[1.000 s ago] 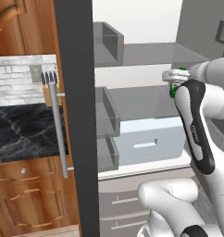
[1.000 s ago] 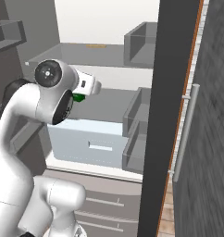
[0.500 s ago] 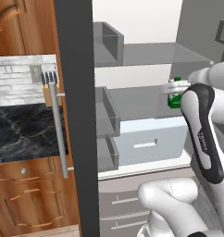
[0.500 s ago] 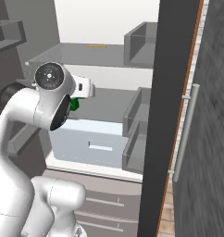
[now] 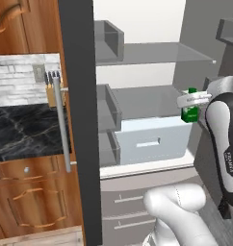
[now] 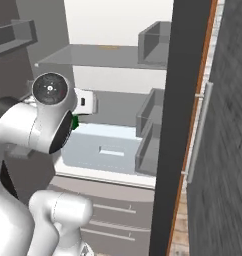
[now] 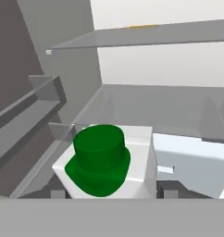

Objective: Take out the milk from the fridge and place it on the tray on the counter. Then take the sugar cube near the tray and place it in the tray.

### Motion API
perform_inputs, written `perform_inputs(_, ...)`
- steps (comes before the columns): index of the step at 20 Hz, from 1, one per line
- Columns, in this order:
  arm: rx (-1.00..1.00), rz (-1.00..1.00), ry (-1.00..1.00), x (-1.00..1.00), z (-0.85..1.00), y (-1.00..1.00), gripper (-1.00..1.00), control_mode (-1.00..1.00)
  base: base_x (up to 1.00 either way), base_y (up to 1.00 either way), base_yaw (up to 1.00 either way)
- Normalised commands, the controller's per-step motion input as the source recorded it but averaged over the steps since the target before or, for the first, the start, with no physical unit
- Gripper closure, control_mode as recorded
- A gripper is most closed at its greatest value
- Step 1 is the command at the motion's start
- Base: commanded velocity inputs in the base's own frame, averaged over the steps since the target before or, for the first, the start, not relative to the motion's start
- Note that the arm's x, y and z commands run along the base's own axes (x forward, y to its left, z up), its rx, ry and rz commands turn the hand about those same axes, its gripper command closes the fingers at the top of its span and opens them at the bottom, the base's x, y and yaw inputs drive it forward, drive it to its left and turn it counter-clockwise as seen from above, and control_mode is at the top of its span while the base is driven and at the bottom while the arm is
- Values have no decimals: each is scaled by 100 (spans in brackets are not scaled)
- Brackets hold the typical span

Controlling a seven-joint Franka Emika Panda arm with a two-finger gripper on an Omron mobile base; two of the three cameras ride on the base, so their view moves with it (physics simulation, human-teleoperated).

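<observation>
The gripper point(image 7: 111, 196) is closed around the milk point(image 7: 107, 164), its fingers sitting at either side of the carton, holding it up near the right edge of the open fridge point(image 5: 152, 103), beside the drawer point(image 5: 149, 139)

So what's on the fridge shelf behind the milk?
Behind the milk the hand view shows a bare grey shelf running to the back wall, with a pale drawer beside it. The carton itself hides whatever sits directly under it.

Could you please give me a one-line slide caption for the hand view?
Looking down on the milk carton, green cap up, close below the hand inside the open fridge.
</observation>
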Motion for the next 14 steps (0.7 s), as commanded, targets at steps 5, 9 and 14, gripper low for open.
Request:
perform_inputs(5,0,0,0,0,0,0,100,100,-98,6,4)
perform_inputs(9,0,0,0,0,0,0,100,100,-100,18,2)
perform_inputs(14,0,0,0,0,0,0,100,100,-97,73,29)
